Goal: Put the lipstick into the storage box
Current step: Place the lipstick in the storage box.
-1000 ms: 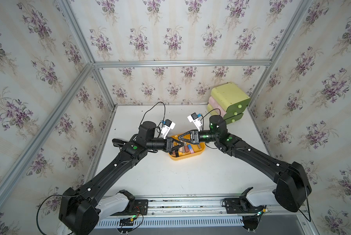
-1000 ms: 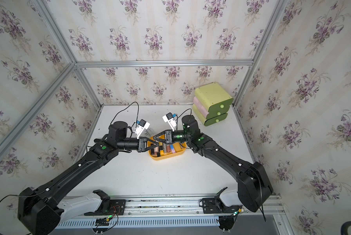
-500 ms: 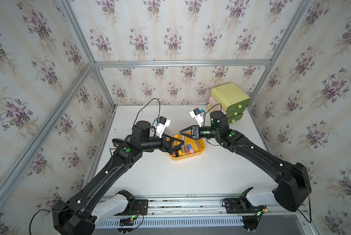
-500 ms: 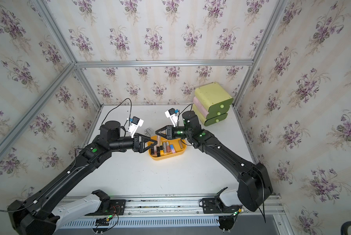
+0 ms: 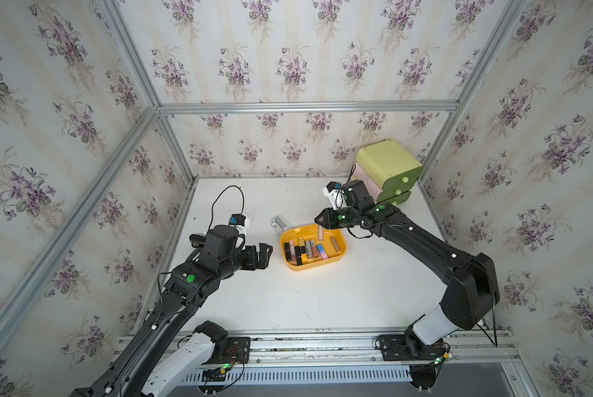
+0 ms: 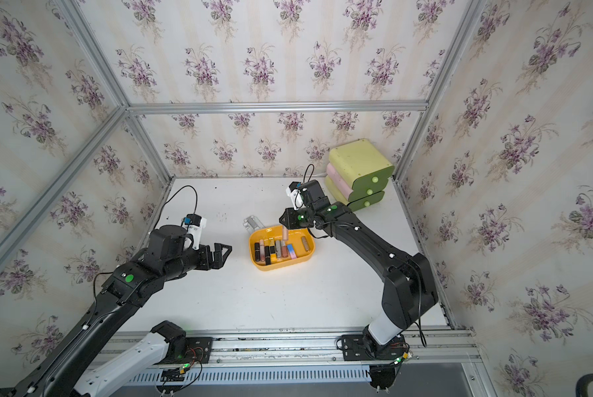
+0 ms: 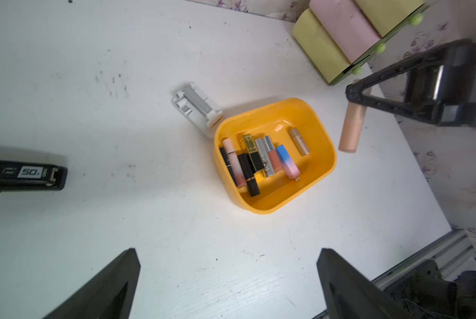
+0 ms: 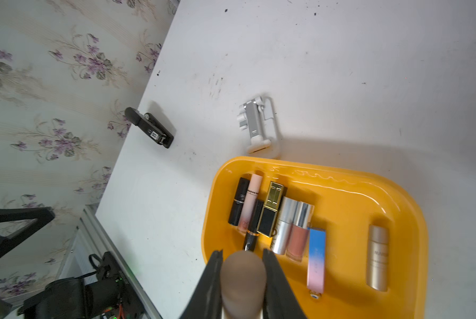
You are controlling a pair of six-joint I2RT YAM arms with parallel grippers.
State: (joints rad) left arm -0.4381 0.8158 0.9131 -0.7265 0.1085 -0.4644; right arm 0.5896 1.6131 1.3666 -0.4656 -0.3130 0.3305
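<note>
Though top views hid the grip, the right wrist view showed the right gripper (image 8: 242, 252) pinching the lipstick (image 8: 243, 279); the left gripper (image 7: 227, 251) had withdrawn from the storage box (image 8: 341, 215), wide open, empty

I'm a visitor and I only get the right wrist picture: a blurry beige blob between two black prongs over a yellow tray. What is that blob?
Observer: A peach-pink lipstick tube. The left wrist view shows it hanging roughly upright from the right gripper, which is shut on its top end.
Operator: Is it down in the tray?
Observer: Not yet. In both top views it hangs over the far part of the shallow orange-yellow plastic storage box, not lying with the other tubes.
Operator: And the other arm?
Observer: The left gripper is open and empty, off to the box's side.
</note>
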